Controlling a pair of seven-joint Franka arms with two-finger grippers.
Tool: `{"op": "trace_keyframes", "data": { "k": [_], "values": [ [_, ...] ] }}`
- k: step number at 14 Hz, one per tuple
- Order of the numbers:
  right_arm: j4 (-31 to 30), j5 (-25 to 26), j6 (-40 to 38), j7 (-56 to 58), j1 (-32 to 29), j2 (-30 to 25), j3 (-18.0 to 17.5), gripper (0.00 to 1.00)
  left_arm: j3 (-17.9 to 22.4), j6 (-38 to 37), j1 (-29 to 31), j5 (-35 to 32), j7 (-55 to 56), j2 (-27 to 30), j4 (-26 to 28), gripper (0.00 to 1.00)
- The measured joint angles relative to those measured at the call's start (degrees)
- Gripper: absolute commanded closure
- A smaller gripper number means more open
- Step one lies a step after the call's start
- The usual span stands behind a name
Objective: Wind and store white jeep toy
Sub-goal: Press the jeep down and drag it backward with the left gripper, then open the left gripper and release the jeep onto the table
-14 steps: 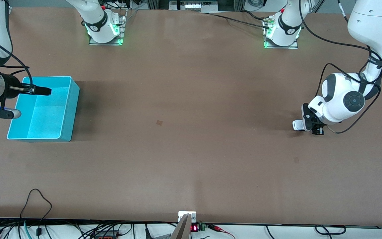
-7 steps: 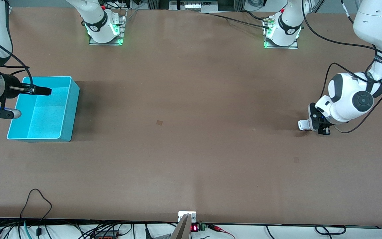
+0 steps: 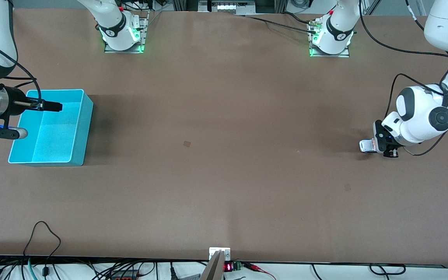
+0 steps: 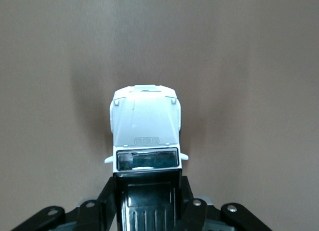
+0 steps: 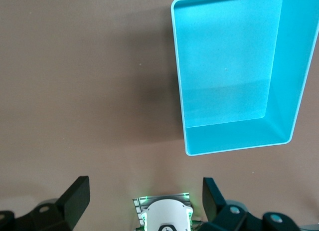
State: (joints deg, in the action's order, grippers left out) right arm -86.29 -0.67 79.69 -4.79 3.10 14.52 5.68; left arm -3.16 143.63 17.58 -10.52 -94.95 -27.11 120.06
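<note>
Small white jeep toy (image 4: 145, 136) with black rear clamped in left gripper (image 4: 147, 201) low over brown table (image 3: 224, 175), right gripper (image 5: 144, 201) spread wide, waiting beside turquoise plastic bin (image 3: 53, 128).

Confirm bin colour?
Turquoise bin, inside and out; shows best in the right wrist view.

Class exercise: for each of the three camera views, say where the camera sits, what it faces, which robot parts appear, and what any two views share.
Front view: high, facing both arms' bases; shows table.
Left wrist view: looks past left gripper, shut on white jeep toy.
Right wrist view: looks past open right gripper at turquoise bin.
Shared: front view also shows the bin, the jeep.
</note>
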Motion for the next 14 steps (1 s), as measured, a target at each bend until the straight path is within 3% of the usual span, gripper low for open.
{"op": "trace_keyframes", "data": {
  "k": [12,14],
  "values": [
    [0.0,-0.01,-0.16,0.0,0.55,0.0,-0.11,0.0,-0.02,-0.75,6.04,0.0,-8.62,-2.14,-3.6,0.82],
    [0.0,-0.01,-0.19,0.0,0.75,0.0,-0.12,0.0,-0.02,-0.93,6.35,0.0,-9.48,-2.32,-3.94,0.7]
  ]
}}
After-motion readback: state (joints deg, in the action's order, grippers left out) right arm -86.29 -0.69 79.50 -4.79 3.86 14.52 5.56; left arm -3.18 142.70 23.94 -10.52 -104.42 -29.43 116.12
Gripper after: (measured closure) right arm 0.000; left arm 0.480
